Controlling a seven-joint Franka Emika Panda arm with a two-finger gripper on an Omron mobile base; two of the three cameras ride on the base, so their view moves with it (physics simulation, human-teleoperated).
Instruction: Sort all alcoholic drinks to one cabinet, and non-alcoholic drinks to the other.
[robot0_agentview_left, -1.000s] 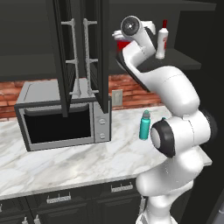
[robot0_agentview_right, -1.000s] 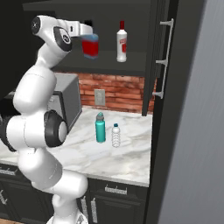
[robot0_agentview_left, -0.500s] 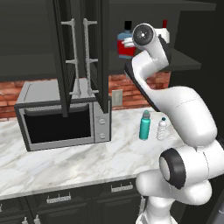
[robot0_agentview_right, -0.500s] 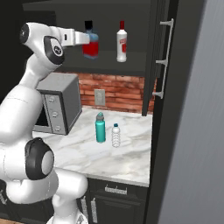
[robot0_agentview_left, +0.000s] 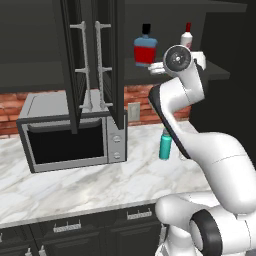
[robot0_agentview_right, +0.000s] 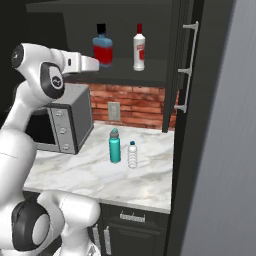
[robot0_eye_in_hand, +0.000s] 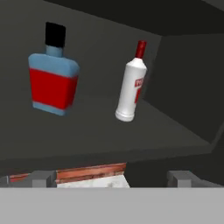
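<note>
A squat blue bottle (robot0_eye_in_hand: 53, 81) with a red label and a slim white bottle (robot0_eye_in_hand: 130, 89) with a red cap stand side by side on the shelf (robot0_agentview_right: 145, 76) of the open right-hand cabinet. My gripper (robot0_eye_in_hand: 112, 178) is open and empty, a little in front of and just above the shelf edge, nearer the blue bottle (robot0_agentview_right: 102, 47). Down on the marble counter the teal bottle (robot0_agentview_right: 115, 146) and the clear ribbed bottle (robot0_agentview_right: 132, 155) stand close together. In the left base view the teal bottle (robot0_agentview_left: 165, 145) shows beside my arm. The left cabinet's doors (robot0_agentview_left: 70, 65) hang open.
A microwave (robot0_agentview_left: 70, 132) sits on the counter (robot0_agentview_left: 75, 190) under the left cabinet. The right cabinet's tall door (robot0_agentview_right: 187, 65) with its silver handle stands open at the right, close to the shelf. A brick backsplash runs behind the bottles.
My hand has drawn back from the blue bottle, which stays standing on the shelf beside the white one. The elbow has swung lower and outward.
</note>
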